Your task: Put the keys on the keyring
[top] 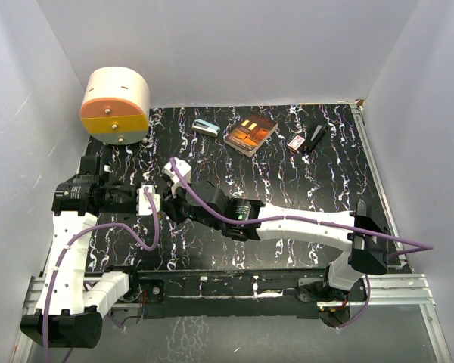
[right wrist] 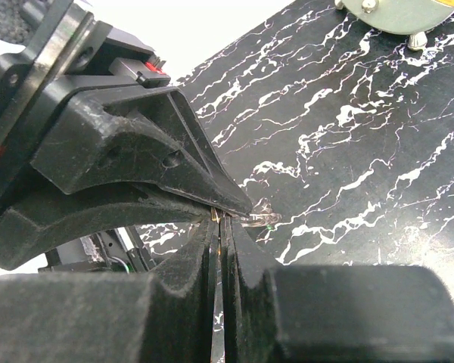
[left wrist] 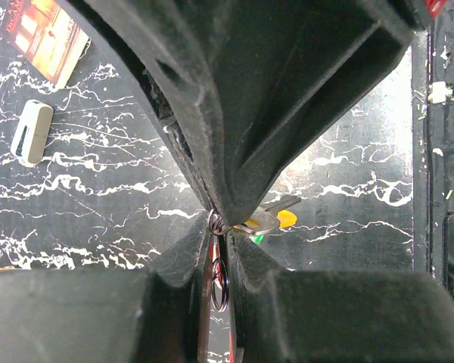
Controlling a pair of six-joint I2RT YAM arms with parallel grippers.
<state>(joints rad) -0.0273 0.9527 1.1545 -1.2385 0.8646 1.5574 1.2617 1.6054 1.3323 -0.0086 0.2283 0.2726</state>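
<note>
Broadly, on the black marbled table [top: 303,189] the two arms meet tip to tip, left of centre. The left gripper [left wrist: 221,246] pinches the wire keyring [left wrist: 218,281] edge-on between its pads. The right gripper [right wrist: 221,227] is pressed together right at that ring; whether a key blade sits between its tips I cannot tell. The keys [left wrist: 276,219], with yellow and green heads showing, stick out beside the junction. They are probably light, stiff and slick, so apt to swivel. A flat pinch across a head seems surest. The coil looks springy and needs prying.
</note>
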